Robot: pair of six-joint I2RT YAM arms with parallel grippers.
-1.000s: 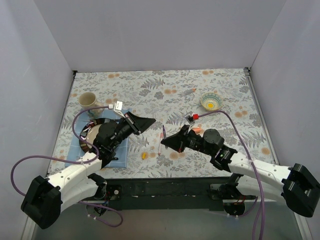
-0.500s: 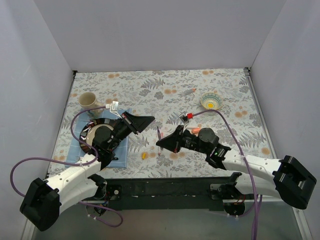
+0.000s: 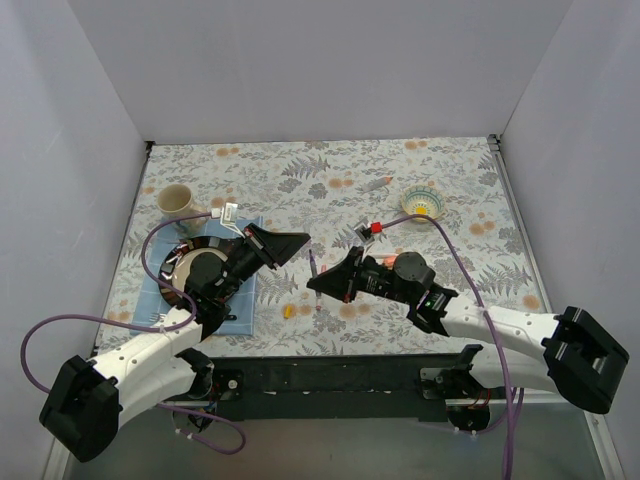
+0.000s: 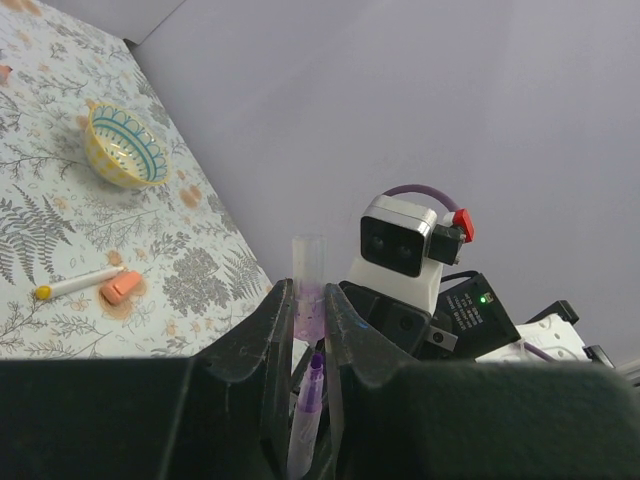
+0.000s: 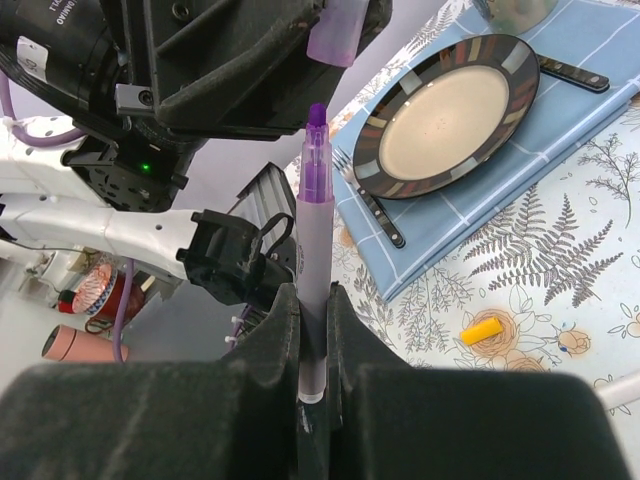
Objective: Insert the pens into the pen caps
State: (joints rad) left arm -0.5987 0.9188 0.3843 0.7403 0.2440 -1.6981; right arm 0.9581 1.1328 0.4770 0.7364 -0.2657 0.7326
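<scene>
Purple pen (image 5: pixel 313 262) between fingers (image 5: pixel 272 352) — cap (image 5: pixel 336 34) above

The right tool (image 3: pixel 316 284) has swung left across the bench (image 3: pixel 300 160), carrying the upright purple pen (image 3: pixel 312 264) with it. The pen's tip now stands just under the clear purple cap (image 4: pixel 308 285) pinched in the left tool (image 3: pixel 302 240). The left tool has edged a little farther from the arms' bases. Seen from above, the right wrist now hides more of the orange cap (image 4: pixel 120 286).
</scene>
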